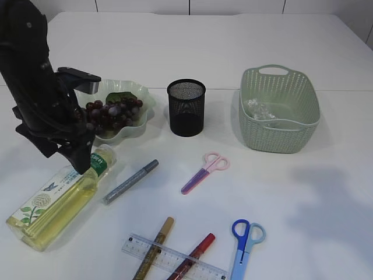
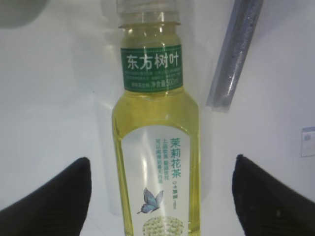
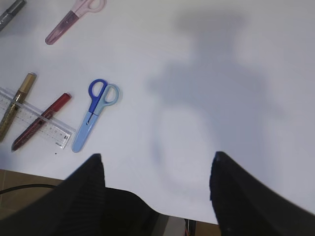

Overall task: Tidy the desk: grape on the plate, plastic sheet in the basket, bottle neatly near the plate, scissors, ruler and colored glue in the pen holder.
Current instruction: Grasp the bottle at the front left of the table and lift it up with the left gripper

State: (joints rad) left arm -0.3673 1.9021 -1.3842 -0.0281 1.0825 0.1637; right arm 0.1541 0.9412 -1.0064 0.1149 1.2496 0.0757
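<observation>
Nearest you, at the front edge, lies the clear ruler (image 1: 175, 261) over the gold (image 1: 152, 248) and red glue pens (image 1: 191, 256), blue scissors (image 1: 245, 238) to their right. At left, your left gripper (image 2: 160, 196) straddles the lying bottle (image 1: 61, 198), fingers apart, not touching. Silver glue pen (image 1: 130, 181) and pink scissors (image 1: 205, 172) lie mid-table. Far row: grapes (image 1: 112, 112) on plate (image 1: 143, 99), pen holder (image 1: 186, 107), basket (image 1: 280, 108) holding plastic sheet (image 1: 259, 110). Your right gripper (image 3: 157, 187) hangs apart over bare table.

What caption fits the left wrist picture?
Open left gripper straddles the lying tea bottle, silver glue pen beside it.
</observation>
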